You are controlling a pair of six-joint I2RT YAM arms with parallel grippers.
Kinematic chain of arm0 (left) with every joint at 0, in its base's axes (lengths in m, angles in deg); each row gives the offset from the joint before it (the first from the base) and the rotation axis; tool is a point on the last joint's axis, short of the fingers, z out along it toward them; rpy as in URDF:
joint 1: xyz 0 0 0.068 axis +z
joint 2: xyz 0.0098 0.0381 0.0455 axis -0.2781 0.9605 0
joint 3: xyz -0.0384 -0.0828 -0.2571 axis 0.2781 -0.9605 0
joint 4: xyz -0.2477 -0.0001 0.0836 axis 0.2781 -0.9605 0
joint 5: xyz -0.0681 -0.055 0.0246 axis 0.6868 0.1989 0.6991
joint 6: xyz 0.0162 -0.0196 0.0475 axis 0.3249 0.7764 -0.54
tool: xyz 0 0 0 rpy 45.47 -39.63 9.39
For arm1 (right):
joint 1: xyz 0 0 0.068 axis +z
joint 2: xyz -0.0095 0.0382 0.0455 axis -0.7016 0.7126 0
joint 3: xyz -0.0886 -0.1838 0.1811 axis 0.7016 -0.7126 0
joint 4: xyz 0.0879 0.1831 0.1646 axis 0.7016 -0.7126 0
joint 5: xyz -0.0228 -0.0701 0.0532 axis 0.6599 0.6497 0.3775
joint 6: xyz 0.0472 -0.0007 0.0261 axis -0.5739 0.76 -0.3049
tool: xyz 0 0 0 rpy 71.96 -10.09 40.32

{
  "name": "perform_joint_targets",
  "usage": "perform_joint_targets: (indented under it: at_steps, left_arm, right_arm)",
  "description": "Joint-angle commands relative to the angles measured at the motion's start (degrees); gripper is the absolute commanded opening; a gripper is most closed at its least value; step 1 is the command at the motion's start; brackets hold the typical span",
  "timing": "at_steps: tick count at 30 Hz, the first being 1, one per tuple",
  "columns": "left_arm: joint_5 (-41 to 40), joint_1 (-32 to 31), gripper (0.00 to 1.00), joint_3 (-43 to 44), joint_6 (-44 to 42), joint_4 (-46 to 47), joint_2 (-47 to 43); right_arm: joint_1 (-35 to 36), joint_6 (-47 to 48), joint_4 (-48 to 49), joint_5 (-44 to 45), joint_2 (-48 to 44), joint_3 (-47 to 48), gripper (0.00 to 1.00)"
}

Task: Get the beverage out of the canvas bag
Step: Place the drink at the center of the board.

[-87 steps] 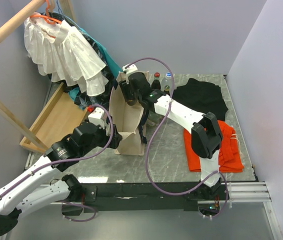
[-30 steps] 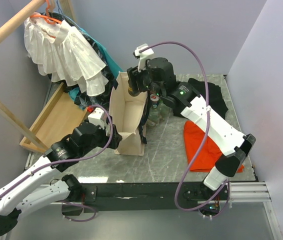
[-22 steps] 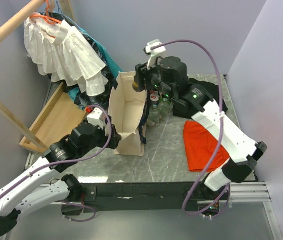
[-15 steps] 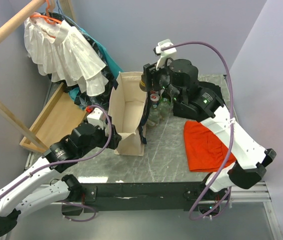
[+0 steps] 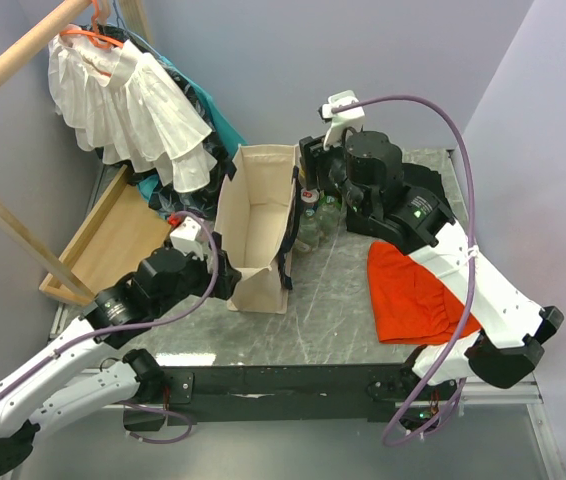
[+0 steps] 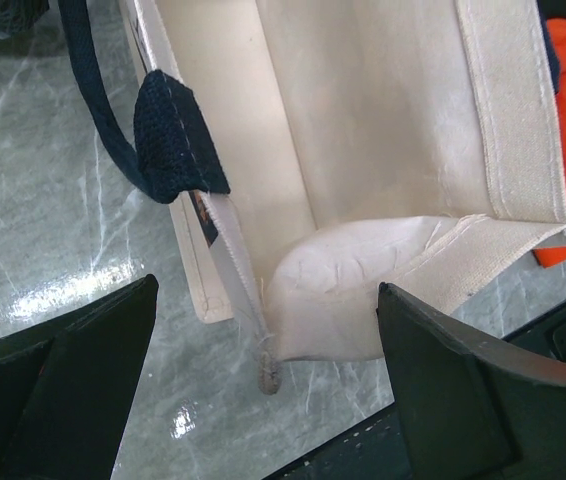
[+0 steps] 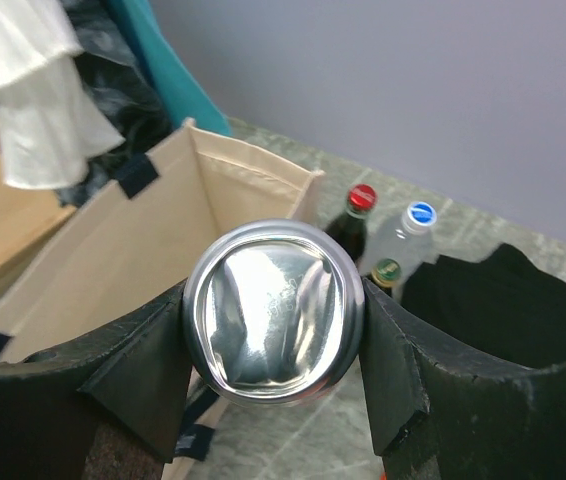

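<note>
- Right wrist view: only the beverage's (image 7: 274,310) dented silver end shows, its sides and label buried between the right tool's (image 7: 274,300) fingers.
- Left wrist view: canvas bag (image 6: 363,150) runs off the top edge; left tool (image 6: 266,300) clipped at the bottom.
- Top view: bottles (image 5: 310,225) half-hidden behind the right arm.

No lettering can be read.
A sliver of coloured print (image 6: 199,215) at the canvas bag (image 6: 363,150) edge, just ahead of the left claw (image 6: 268,375), is too narrow to read.

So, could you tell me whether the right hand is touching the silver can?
Touching. The right wrist view shows the right hand closed on the can, a finger flush against each side.
</note>
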Motion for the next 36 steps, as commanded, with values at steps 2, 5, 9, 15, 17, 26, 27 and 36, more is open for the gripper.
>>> perform_joint_targets:
  at_steps: [2, 5, 9, 15, 17, 26, 27, 36]
  left_arm:
    - [-0.8, -0.4, 0.96, 1.0, 0.0, -1.3, -2.8]
    - [-1.4, -0.4, 0.96, 1.0, 0.3, -1.4, -4.0]
    - [-3.1, -0.4, 0.96, 1.0, 0.6, -1.5, -5.8]
    - [-6.6, -0.4, 0.96, 1.6, 1.4, -2.2, -8.8]
    - [-7.7, -0.4, 0.96, 1.6, 1.5, -2.2, -10.6]
    - [-14.9, -0.4, 0.96, 1.6, 4.4, -4.3, -18.2]
    - [-16.1, -0.4, 0.96, 1.7, 4.8, -4.6, -18.5]
    - [-16.5, -0.4, 0.96, 1.6, 5.4, -5.3, -19.0]
  right_arm:
    - [-0.3, 1.4, 8.0, 6.8, -5.4, -3.3, 0.00]
    - [-1.9, 0.5, 8.1, 6.3, -6.6, -5.3, 0.00]
    - [-3.6, -0.6, 7.4, 6.2, -7.8, -7.4, 0.00]
    - [-6.8, -4.2, 7.3, 4.3, -9.3, -11.9, 0.00]
    - [-7.7, -5.1, 7.8, 3.9, -9.7, -14.1, 0.00]
    - [-10.2, -8.1, 9.5, 2.8, -10.9, -20.7, 0.00]
    - [-10.3, -8.3, 9.7, 2.5, -11.1, -21.4, 0.00]
    - [-10.4, -11.5, 13.9, 2.1, -13.6, -29.0, 0.00]
